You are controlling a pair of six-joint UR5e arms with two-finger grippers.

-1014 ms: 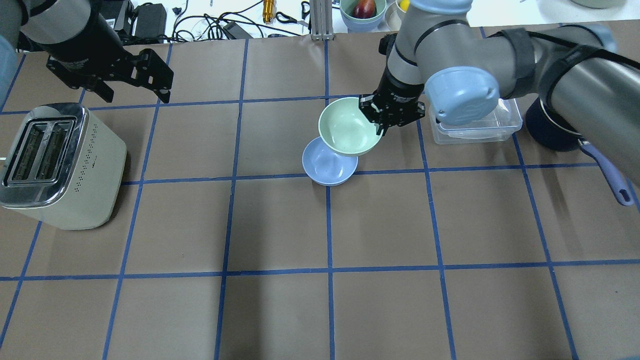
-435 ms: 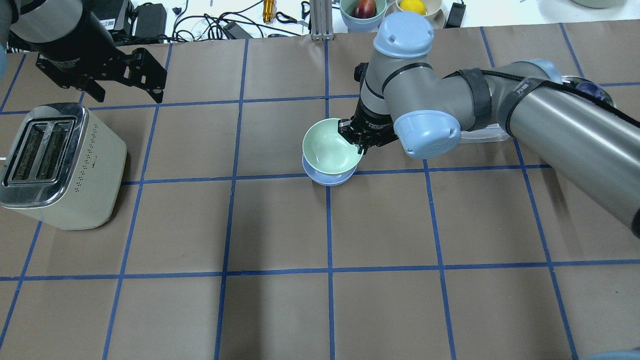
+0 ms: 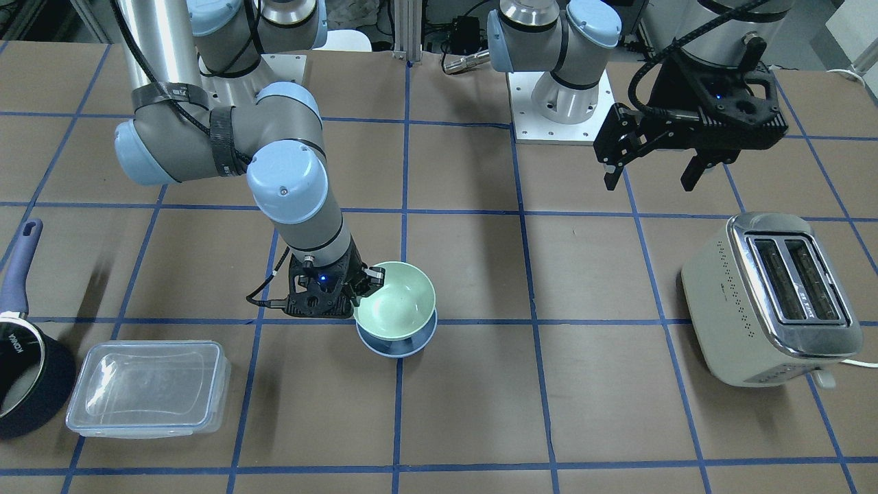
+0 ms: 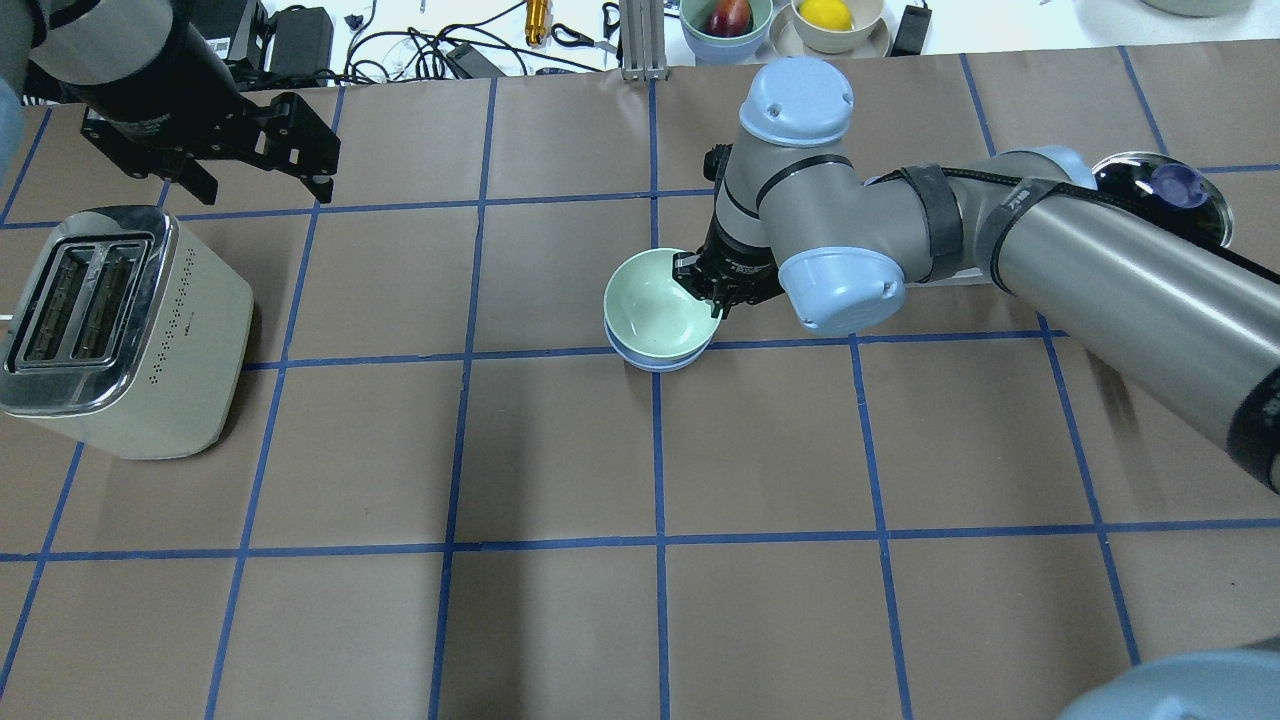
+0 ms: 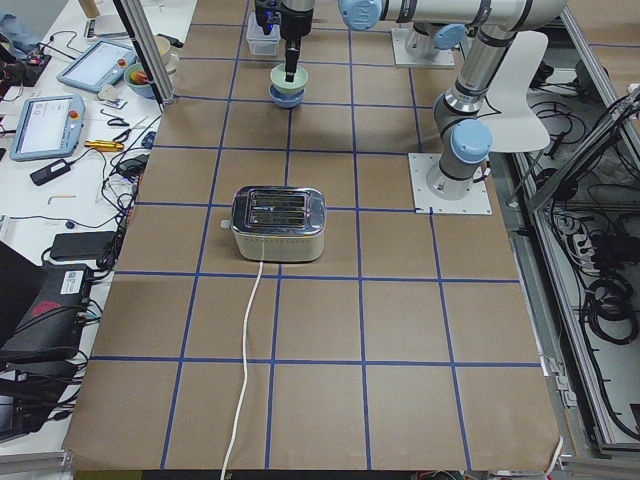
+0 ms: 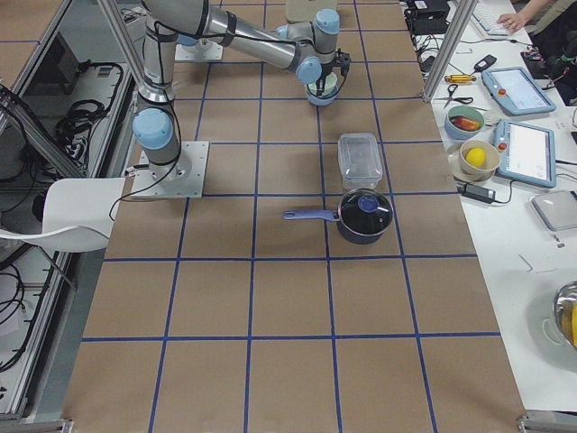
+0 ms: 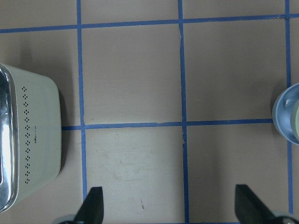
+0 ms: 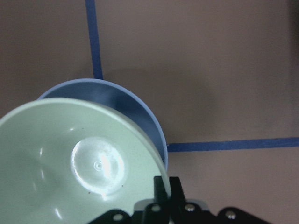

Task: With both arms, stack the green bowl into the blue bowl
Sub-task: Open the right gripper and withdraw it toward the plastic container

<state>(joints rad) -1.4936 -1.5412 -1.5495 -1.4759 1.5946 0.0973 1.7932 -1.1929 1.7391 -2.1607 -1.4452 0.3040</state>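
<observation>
The pale green bowl point(image 4: 655, 308) sits tilted in the pale blue bowl point(image 4: 655, 362) near the table's middle; only the blue bowl's rim shows under it. My right gripper point(image 4: 705, 290) is shut on the green bowl's right rim. The front view shows the same: green bowl point(image 3: 398, 302), blue bowl point(image 3: 398, 345), right gripper point(image 3: 363, 281). In the right wrist view the green bowl point(image 8: 84, 158) leans over the blue bowl point(image 8: 135, 107). My left gripper point(image 4: 265, 188) is open and empty, held high above the table's far left, behind the toaster.
A cream toaster point(image 4: 110, 330) stands at the left. A clear lidded container point(image 3: 147, 387) and a dark saucepan point(image 3: 27, 384) with a blue handle lie on the right arm's side. Bowls with fruit point(image 4: 725, 20) stand beyond the far edge.
My right gripper has carried the green bowl left and down, from beside and above the blue bowl into it. The left gripper has barely shifted.
</observation>
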